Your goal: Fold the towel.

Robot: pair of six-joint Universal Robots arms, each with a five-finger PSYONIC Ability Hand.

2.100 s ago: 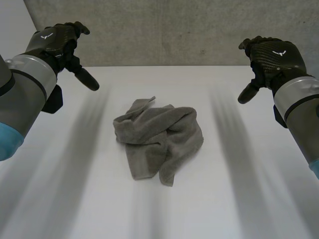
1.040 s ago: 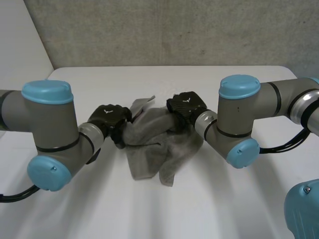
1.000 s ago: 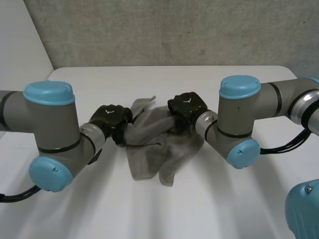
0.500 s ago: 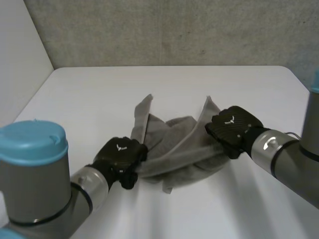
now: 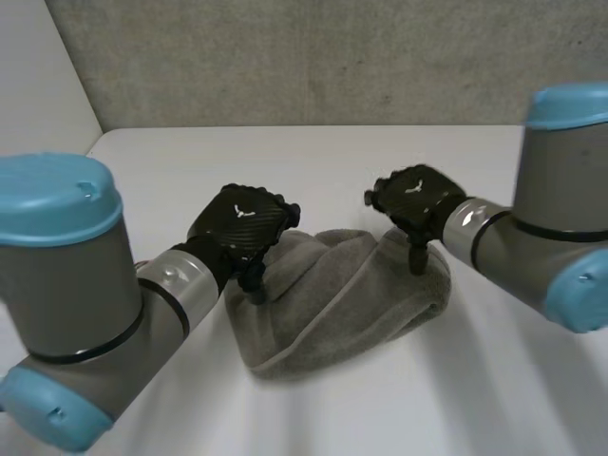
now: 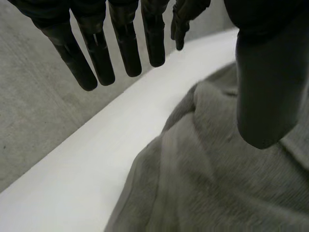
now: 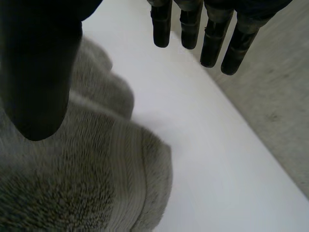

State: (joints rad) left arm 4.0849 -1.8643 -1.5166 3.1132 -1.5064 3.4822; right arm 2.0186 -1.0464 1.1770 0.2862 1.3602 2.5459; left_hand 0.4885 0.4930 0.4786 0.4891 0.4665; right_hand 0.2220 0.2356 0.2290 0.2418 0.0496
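Note:
A grey towel (image 5: 342, 294) lies in a rumpled, loosely doubled heap on the white table (image 5: 313, 161). My left hand (image 5: 242, 223) hovers just above the towel's left edge, fingers straight and thumb apart, holding nothing. In the left wrist view the fingers (image 6: 99, 46) stand clear of the towel (image 6: 212, 169) below them. My right hand (image 5: 413, 201) hangs over the towel's far right corner, likewise open. In the right wrist view its fingers (image 7: 212, 34) point past the towel's hemmed corner (image 7: 120, 169), with the thumb (image 7: 38, 72) above the cloth.
A grey concrete wall (image 5: 313, 57) runs behind the table's far edge. My two arms, with light-blue caps (image 5: 52, 199) (image 5: 570, 104), reach in low from both sides. Bare table surrounds the towel.
Both hands have let go of the towel and opened. The cloth, stretched and lifted between them half a second ago, now lies dropped in a wider heap.

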